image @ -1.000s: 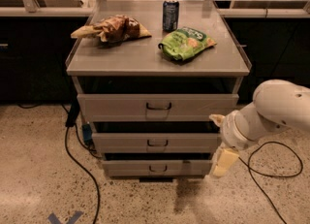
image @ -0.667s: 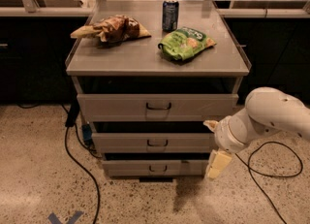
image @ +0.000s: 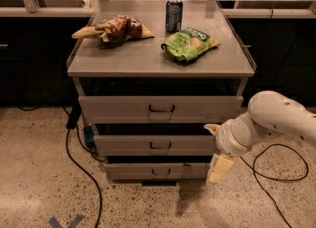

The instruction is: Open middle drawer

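Right of the middle drawer (image: 123,145), your gripper (image: 219,165) hangs; it is open and empty. Hook the stiff central wire handle (image: 159,145); the drawer likely slides easily.

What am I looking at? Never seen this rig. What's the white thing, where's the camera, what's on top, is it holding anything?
The white thing is a robot arm on a mobile base, reaching in from the right of the picture. There is only one camera view. Where the camera is mounted is not on record, but it looks down at the front of a grey drawer cabinet.

On the cabinet top lie a brown snack bag, a dark can standing upright, and a green snack bag.

The middle drawer, the one to be opened, sits between a taller top drawer and a bottom drawer.

The gripper hangs low by the right end of the lower drawers, well away from the middle drawer's centre handle. It appears to hold nothing.
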You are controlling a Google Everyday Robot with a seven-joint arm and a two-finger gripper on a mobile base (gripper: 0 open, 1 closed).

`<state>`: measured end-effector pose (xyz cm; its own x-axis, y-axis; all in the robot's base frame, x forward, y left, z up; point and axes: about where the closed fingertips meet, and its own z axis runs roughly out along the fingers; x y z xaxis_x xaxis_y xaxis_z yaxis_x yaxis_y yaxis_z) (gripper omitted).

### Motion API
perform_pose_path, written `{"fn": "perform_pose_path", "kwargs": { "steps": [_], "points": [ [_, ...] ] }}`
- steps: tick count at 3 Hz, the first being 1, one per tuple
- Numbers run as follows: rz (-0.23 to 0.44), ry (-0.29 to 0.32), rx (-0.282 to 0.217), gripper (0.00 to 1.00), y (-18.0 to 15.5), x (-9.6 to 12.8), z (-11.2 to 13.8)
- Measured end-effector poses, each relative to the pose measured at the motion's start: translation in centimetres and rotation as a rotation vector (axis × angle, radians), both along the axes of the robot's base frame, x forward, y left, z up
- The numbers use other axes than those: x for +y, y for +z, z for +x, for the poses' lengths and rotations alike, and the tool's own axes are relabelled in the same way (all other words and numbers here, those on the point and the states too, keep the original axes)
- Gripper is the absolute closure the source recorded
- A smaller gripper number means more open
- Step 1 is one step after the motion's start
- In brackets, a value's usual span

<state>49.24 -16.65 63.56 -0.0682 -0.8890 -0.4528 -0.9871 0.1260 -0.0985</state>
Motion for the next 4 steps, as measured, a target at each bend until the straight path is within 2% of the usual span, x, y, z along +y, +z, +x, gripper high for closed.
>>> {"fn": "perform_pose_path", "kwargs": {
  "steps": [1, 2, 3, 4],
  "points": [
    [0.071, 0.015, -0.007, 0.0, -2.9, 0.6, 0.9],
    [0.108, 0.022, -0.008, 0.0, -5.1, 0.9, 1.6],
    [0.128, 0.046, -0.005, 0.0, -7.7, 1.6, 2.8],
    [0.118, 0.049, -0.019, 0.0, -9.6, 2.5, 3.9]
  ]
}}
